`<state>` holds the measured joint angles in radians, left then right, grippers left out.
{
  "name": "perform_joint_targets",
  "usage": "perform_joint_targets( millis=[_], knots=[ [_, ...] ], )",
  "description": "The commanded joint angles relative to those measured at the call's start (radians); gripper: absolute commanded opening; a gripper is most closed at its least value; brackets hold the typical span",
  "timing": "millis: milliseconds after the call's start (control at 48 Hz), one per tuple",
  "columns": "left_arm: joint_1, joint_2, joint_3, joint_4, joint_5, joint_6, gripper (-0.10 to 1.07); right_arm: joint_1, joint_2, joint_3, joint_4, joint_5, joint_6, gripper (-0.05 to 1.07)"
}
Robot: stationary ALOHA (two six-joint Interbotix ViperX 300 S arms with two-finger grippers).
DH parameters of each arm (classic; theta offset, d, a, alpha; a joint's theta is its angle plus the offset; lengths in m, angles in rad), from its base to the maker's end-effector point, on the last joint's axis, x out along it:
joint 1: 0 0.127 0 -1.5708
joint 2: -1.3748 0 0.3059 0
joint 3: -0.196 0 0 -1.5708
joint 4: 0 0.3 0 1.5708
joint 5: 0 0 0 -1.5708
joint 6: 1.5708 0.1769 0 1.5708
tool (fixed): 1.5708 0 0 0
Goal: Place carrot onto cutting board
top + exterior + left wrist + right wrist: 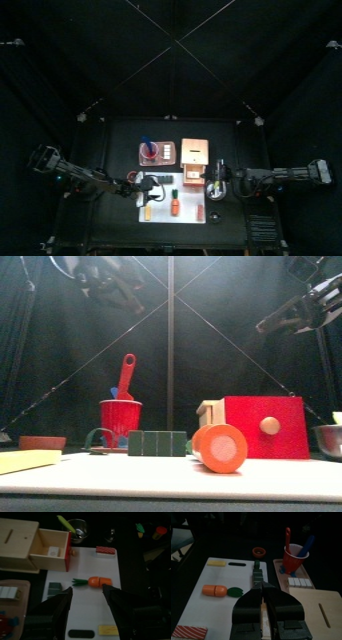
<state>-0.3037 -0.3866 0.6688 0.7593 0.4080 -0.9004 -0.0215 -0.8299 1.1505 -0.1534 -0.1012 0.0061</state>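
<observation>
The carrot lay flat on the cutting board, near the middle of its white surface. Its long axis ran across the board's short side, the green leafy tip aimed at the edge nearest the wooden box and the blunt orange end at the opposite long edge. In the front view the carrot showed end-on as a round orange disc on the board. From the right wrist it lay beside a small dark green piece, the two just apart.

Also on the board were a red-and-white striped block near one end and a yellowish elongated piece near the other. A red cup holding utensils stood off the board on a tray.

The left gripper hung above the board with its jaws spread wide and nothing between them, the carrot just beyond their tips. The right gripper hovered over the board's edge, jaws pressed together and holding nothing.
</observation>
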Motion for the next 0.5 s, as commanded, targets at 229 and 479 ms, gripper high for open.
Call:
perform_joint_targets(
  millis=[229, 479],
  knots=[
    [0.129, -0.295, 0.310, 0.169, -0.336, -0.037, 0.86, 0.012, 0.005, -0.026, -0.020, -0.051, -0.003, 0.04],
    [0.212, -0.336, 0.383, 0.181, -0.446, -0.032, 0.86, 0.006, 0.011, -0.017, -0.023, -0.051, -0.003, 0.04]
  ],
)
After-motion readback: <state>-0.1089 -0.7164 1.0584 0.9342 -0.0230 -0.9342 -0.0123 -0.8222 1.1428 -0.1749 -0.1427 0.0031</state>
